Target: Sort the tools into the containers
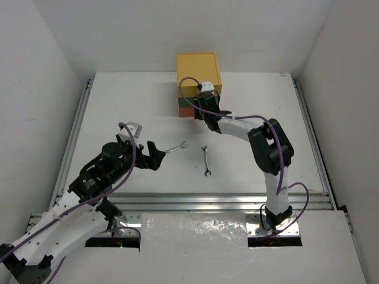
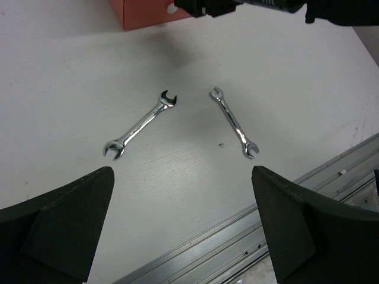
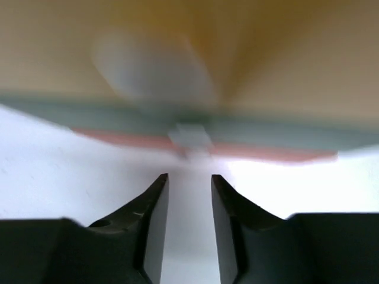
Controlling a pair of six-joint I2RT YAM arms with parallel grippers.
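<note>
Two silver wrenches lie on the white table: one slanted (image 1: 175, 148) (image 2: 141, 125), the other nearly straight (image 1: 205, 161) (image 2: 233, 122). My left gripper (image 1: 155, 155) (image 2: 182, 177) hovers wide open just left of them, holding nothing. The chest of containers (image 1: 198, 68) stands at the back, yellow on top, with green and red-orange edges (image 1: 185, 111) showing at its front. My right gripper (image 1: 198, 105) (image 3: 189, 177) is right at the chest's front. Its jaws stand a little apart, with nothing between them. A blurred white knob (image 3: 188, 139) lies just beyond them.
An aluminium rail (image 1: 225, 201) (image 2: 249, 236) runs along the table's near edge, and side rails flank the table. The red-orange chest corner (image 2: 148, 12) and the right arm show at the top of the left wrist view. White walls enclose the table.
</note>
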